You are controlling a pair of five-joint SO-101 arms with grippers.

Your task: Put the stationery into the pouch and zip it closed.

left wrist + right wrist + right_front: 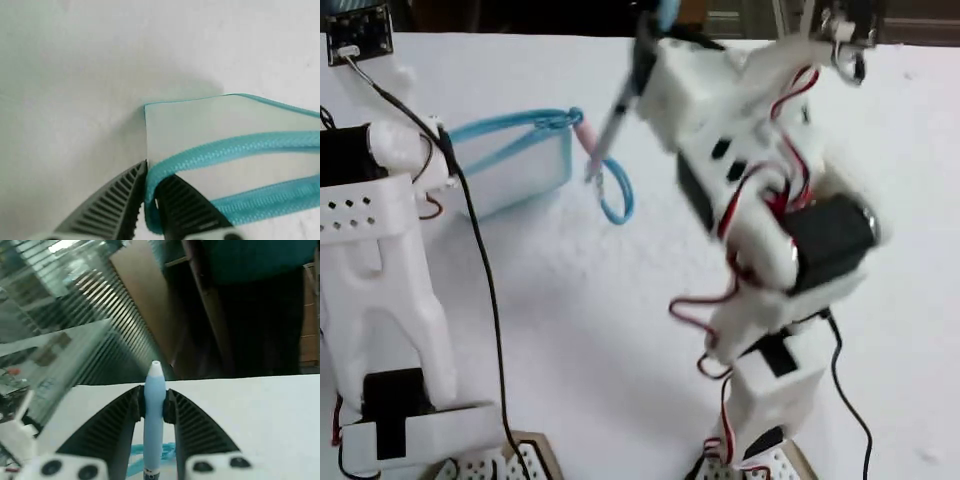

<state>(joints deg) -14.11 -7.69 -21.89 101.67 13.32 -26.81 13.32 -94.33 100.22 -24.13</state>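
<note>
The pouch (515, 170) lies flat on the white bench (570, 330), a clear pouch edged with a turquoise zipper (225, 150). In the left wrist view the zipper's two tapes run apart from each other, so the mouth looks unzipped. A blue wrist loop (617, 195) trails on the bench from the end farthest from the left arm. A small pink piece (586, 133) sits by that end; I cannot tell whether it is the zip pull or something else.

The left hand (146, 167) is clamped on the pouch's near corner, its fingers pinching the zipper edge right at the seam. That grip most likely serves to anchor the pouch so that it does not slide or fold when something is pushed in.

The right hand (154, 395) is closed around a light-blue pen (615, 110), holding it part-way along the barrel with one end sticking out past the fingertips. In the high view the pen hangs tilted, its lower tip just beside the loop end of the zipper and close over the bench. The slant suits sliding it lengthwise into the mouth. The pen is not yet inside, and the zipping has not begun.
</note>
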